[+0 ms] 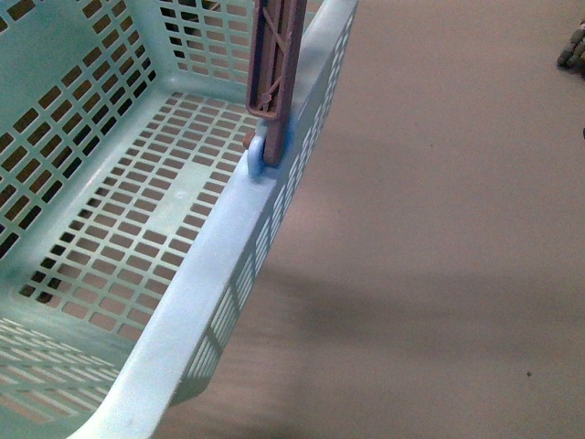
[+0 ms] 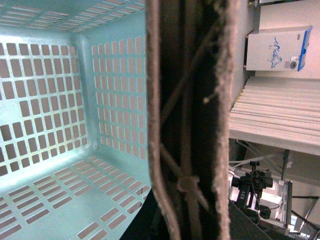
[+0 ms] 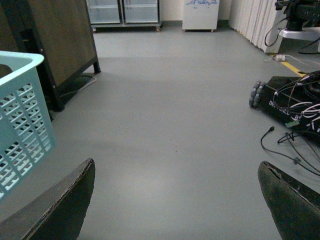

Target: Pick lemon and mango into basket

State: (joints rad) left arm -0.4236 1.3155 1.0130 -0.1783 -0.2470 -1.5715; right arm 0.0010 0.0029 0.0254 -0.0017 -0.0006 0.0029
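The light teal basket (image 1: 228, 274) fills the left of the front view, its slotted floor bare inside. Its brown handle (image 1: 279, 55) stands upright at the near rim. In the left wrist view the handle (image 2: 187, 120) runs close across the picture, with moulded cross ribs on it, and my left gripper (image 2: 185, 200) is shut on it; the basket's empty inside (image 2: 60, 150) shows beyond. My right gripper (image 3: 175, 200) is open over bare grey floor, with the basket's corner (image 3: 22, 115) off to one side. The lemon and the mango are out of view.
In the right wrist view a dark wooden cabinet (image 3: 55, 45) stands behind the basket. A wheeled black base with loose cables (image 3: 290, 105) lies on the floor opposite. Glass-door fridges (image 3: 122, 12) and a white unit (image 3: 200, 15) line the far wall.
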